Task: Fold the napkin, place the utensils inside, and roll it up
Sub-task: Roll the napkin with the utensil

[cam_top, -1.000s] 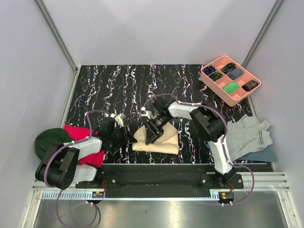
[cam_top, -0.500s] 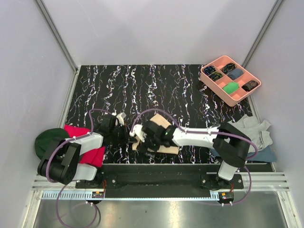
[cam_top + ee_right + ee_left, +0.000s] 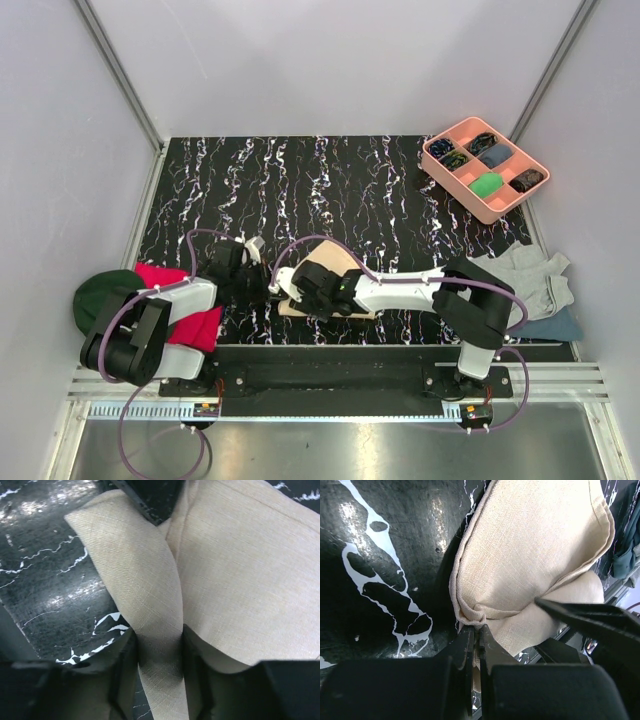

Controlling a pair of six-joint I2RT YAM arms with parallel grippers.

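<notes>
Beige napkin (image 3: 335, 262) sits bunched at 6 o'clock on the black marbled surface (image 3: 300, 180), partly hidden under the right arm. Left tool (image 3: 477, 632) is pinched together on its puckered hem. Right tool (image 3: 159, 652) is closing on a raised fold, just beside the left. Red cloth (image 3: 195, 325) at 8 o'clock, grey cloth (image 3: 520, 280) at 4, pink tray (image 3: 435, 160) at 2, all well apart from the napkin.

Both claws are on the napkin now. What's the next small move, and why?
Probably close the right claw on the napkin's bunched edge and open the left claw to let go. The left claw is shut on that bunched edge and the right claw is still closing on it, side by side.
</notes>
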